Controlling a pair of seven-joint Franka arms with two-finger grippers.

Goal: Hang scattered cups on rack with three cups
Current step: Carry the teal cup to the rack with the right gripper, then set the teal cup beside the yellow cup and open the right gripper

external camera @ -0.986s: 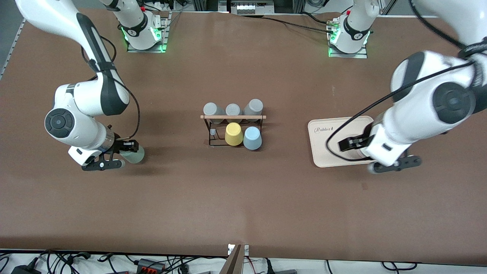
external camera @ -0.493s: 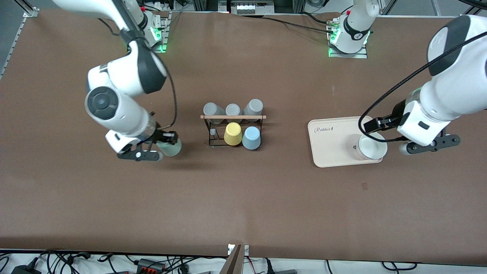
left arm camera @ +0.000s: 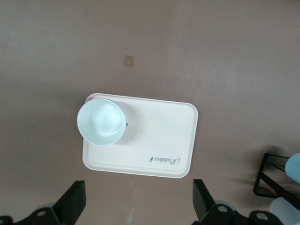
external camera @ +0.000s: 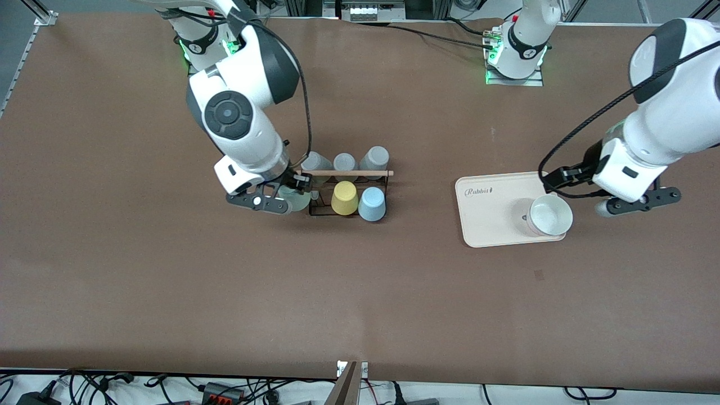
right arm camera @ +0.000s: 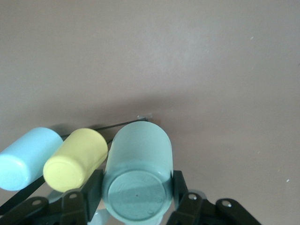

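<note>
The black wire rack (external camera: 315, 212) with a wooden rod (external camera: 344, 172) stands mid-table. My right gripper (external camera: 292, 192) is shut on the pale mint green cup (external camera: 296, 199) and holds it against the rack's end toward the right arm. In the right wrist view the fingers (right arm camera: 93, 187) clamp the mint cup (right arm camera: 138, 173), base toward the camera. The light blue cup (external camera: 372, 203) and a yellow cup (external camera: 345, 198) lean on the rack's nearer side, also in the right wrist view (right arm camera: 26, 157) (right arm camera: 77, 159). My left gripper (external camera: 562, 179) is open and empty beside a white bowl.
Three grey cups (external camera: 344, 162) sit along the rack's farther side. A cream tray (external camera: 489, 216) toward the left arm's end holds the white bowl (external camera: 550, 215); both show in the left wrist view (left arm camera: 154, 136) (left arm camera: 100, 122). A small mark (external camera: 539, 274) lies nearer the camera.
My right arm carried the mint cup from the right arm's end of the table to the rack. My left gripper drew off the bowl toward the left arm's end.
</note>
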